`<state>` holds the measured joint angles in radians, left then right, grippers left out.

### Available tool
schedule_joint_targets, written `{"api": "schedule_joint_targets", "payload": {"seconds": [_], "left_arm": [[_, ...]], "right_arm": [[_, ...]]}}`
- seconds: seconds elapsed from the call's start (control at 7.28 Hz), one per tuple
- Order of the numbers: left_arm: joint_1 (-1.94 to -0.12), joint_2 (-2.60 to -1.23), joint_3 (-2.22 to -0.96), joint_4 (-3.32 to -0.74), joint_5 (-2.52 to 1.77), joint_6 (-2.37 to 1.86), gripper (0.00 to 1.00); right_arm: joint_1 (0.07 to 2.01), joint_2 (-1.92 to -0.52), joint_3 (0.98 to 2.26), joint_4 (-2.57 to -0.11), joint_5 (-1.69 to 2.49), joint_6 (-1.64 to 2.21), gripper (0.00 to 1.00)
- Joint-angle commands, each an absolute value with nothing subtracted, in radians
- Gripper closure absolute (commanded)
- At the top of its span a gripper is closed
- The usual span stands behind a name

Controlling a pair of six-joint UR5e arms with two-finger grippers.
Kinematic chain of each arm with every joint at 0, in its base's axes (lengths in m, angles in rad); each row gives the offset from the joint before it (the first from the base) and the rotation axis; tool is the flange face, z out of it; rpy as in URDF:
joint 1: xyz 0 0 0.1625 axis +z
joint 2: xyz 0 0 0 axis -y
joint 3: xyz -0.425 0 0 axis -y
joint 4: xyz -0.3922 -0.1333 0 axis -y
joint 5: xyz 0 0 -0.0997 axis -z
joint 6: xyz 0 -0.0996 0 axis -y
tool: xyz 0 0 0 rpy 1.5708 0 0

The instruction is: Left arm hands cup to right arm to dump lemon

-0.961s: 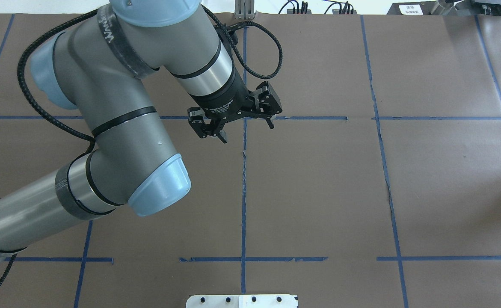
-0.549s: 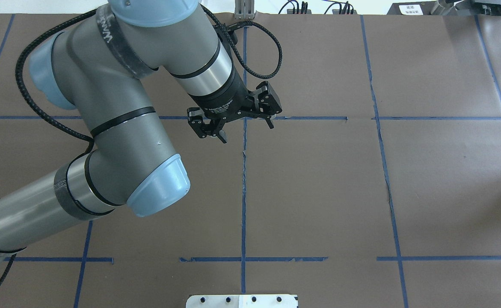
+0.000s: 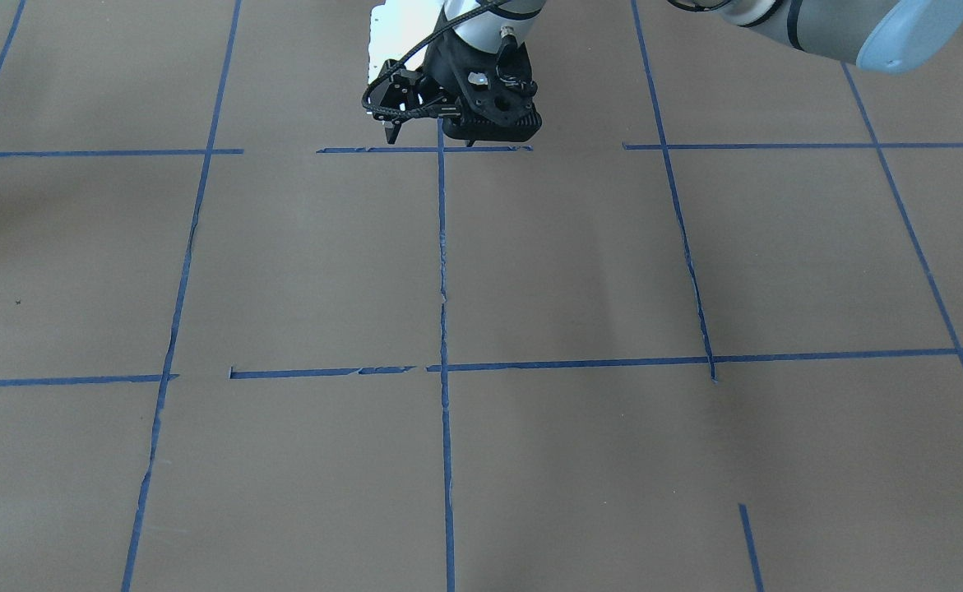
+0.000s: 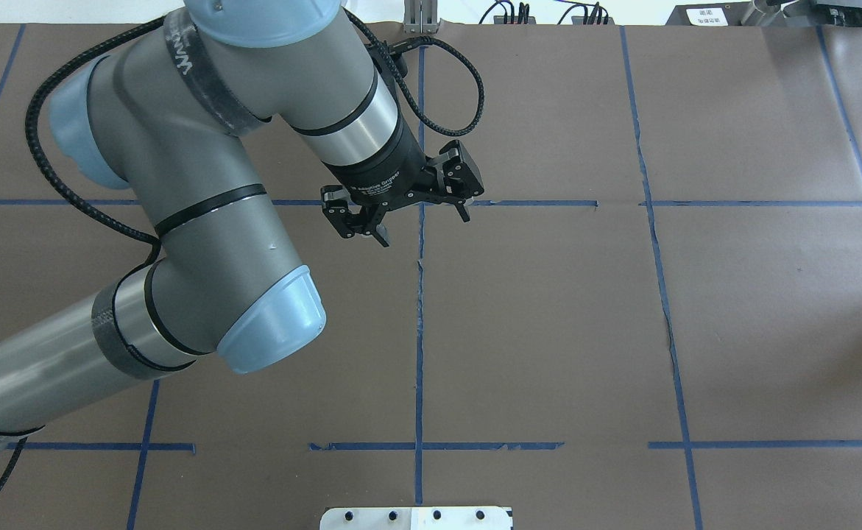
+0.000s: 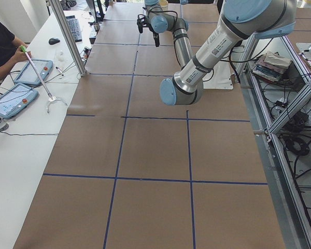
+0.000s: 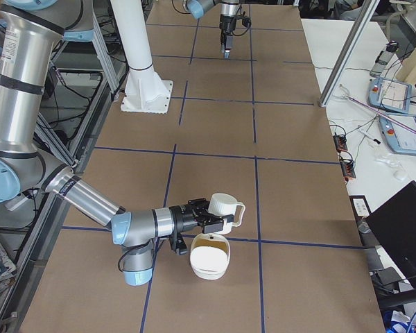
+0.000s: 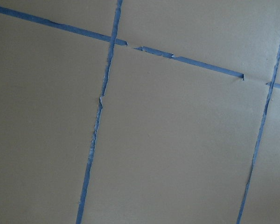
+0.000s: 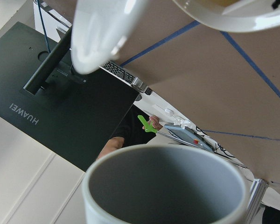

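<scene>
We judge the handover done and the dump in hand: white mug tilted at the right tool just above the white bowl, grip we cannot tell, lemon unseen; left tool wide, empty, well apart from the bowl; next, lift mug clear.

From the right-side view, my right gripper is too small and partly behind the cup for me to judge its grip. My right wrist camera crops the cup at the bottom edge and the white bowl at the top.
</scene>
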<state>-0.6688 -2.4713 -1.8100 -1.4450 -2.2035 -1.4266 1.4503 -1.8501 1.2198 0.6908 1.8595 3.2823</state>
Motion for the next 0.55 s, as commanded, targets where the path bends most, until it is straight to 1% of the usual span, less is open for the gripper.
{"api": "schedule_joint_targets", "payload": {"seconds": [0.0,0.14,0.41], "left_arm": [[-0.669,-2.471,-1.810,-1.445,-2.204,-1.425,0.00],[-0.669,-2.465,-1.810,-1.447,-2.204,-1.425,0.00],[-0.669,-2.465,-1.812,-1.447,-2.204,-1.427,0.00]], "right_arm": [[1.444,-1.836,1.281,0.617,1.867,3.127,0.78],[1.431,-1.823,1.320,0.527,1.868,3.058,0.78],[1.372,-1.819,1.454,0.334,1.855,2.935,0.77]]}}
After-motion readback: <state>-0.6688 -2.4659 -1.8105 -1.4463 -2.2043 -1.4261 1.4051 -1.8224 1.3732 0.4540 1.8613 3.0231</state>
